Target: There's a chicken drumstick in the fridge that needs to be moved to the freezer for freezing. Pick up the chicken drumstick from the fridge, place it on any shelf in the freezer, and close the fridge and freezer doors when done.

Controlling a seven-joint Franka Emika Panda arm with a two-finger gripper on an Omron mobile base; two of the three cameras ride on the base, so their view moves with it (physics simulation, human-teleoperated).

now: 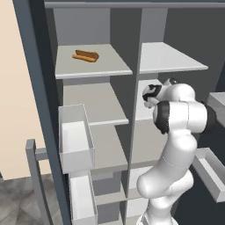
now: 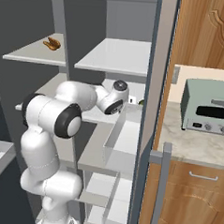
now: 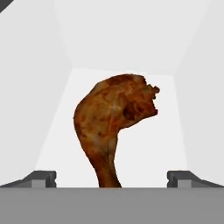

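Chicken drumstick [image 3: 111, 127]: lies in a white bin on the fridge [image 2: 117, 55] door, both doors open. In the hand view its long axis runs up and away from the camera, thin bone end nearest, thick meaty end farther and bent right. Hand [image 3: 111, 178]: fingers spread fully wide, holding nothing; the thin end sits midway between the two fingertips [image 3: 41, 178]. Contact cannot be told. Hot dog [image 1: 85, 56]: on the top shelf of the other compartment.
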